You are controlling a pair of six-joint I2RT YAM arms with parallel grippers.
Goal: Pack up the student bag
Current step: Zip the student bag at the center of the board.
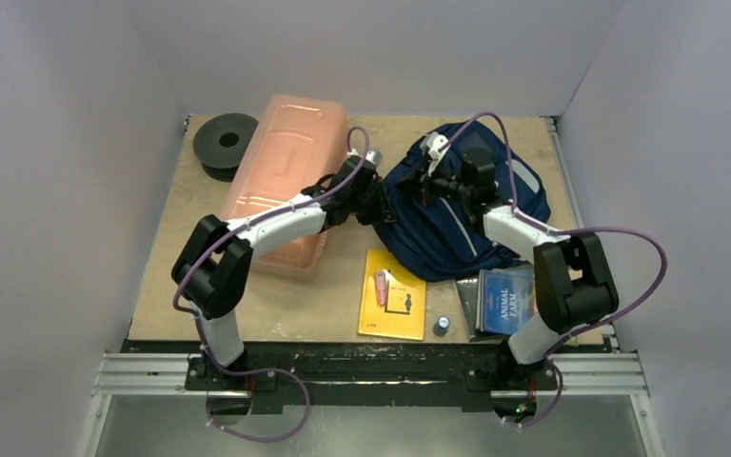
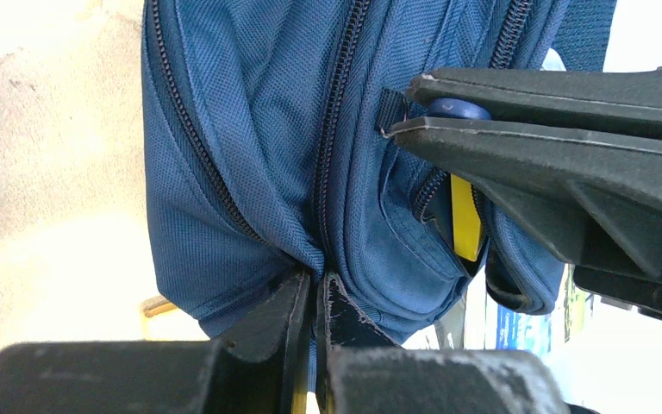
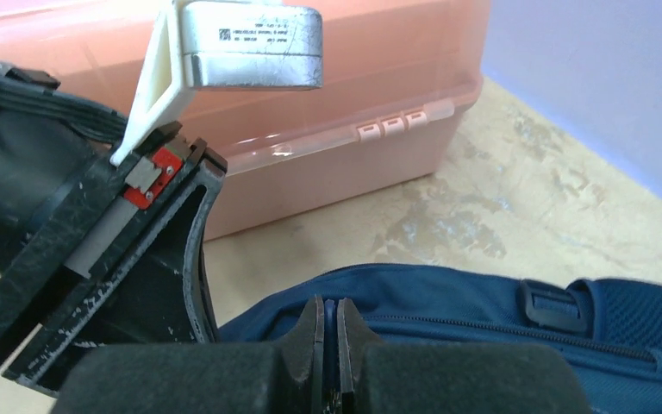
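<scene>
The student bag (image 1: pixel 466 214), navy blue with grey stripes, lies at the back right of the table. My left gripper (image 1: pixel 379 205) is at the bag's left edge, shut on a fold of blue fabric (image 2: pixel 250 250) beside a zip. In the left wrist view the fingertips (image 2: pixel 297 297) pinch that cloth. My right gripper (image 1: pixel 428 183) is over the bag's top left part, shut on a small blue zip pull (image 2: pixel 448 109). The right wrist view shows a thin blue strip between my right gripper's (image 3: pixel 329 304) jaws. A yellow strip (image 2: pixel 464 220) shows inside a gaping pocket.
A long pink translucent box (image 1: pixel 286 181) lies left of the bag, with a black spool (image 1: pixel 226 143) to the left of its back end. In front are a yellow book (image 1: pixel 400 309) with a pink item (image 1: pixel 381 286) on it, a small cylinder (image 1: pixel 443 325) and a blue book (image 1: pixel 507 300).
</scene>
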